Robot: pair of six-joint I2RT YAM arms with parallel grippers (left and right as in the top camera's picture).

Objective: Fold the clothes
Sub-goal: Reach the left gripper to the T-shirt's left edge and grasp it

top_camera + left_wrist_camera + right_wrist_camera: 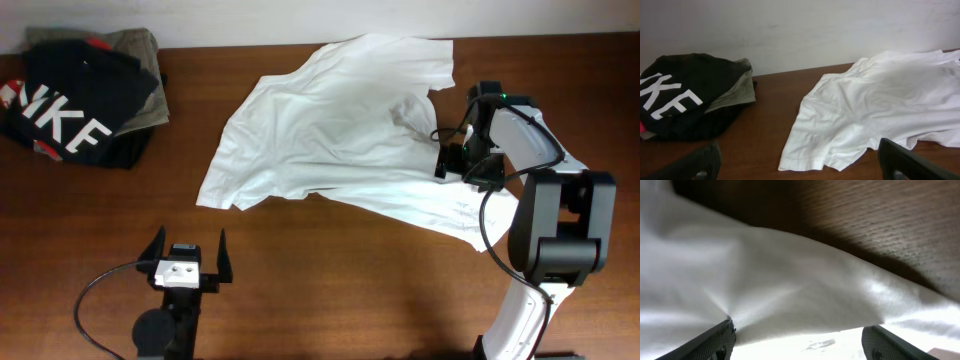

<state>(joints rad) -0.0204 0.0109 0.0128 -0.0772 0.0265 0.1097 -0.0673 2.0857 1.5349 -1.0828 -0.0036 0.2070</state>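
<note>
A white T-shirt (pixel 330 120) lies crumpled and spread across the middle and right of the brown table. It also shows in the left wrist view (pixel 875 110). My right gripper (pixel 452 160) is low on the shirt's right part. In the right wrist view its fingers (pixel 797 340) are wide apart, with a raised fold of the white cloth (pixel 790 280) just ahead of them and flat cloth below. My left gripper (pixel 188 240) is open and empty near the front edge, short of the shirt's lower left sleeve (pixel 810 157).
A pile of clothes sits at the far left: a black shirt with white letters (pixel 70 100) on top of an olive garment (pixel 135 42). The pile shows in the left wrist view (pixel 680 95). A pale wall runs behind the table.
</note>
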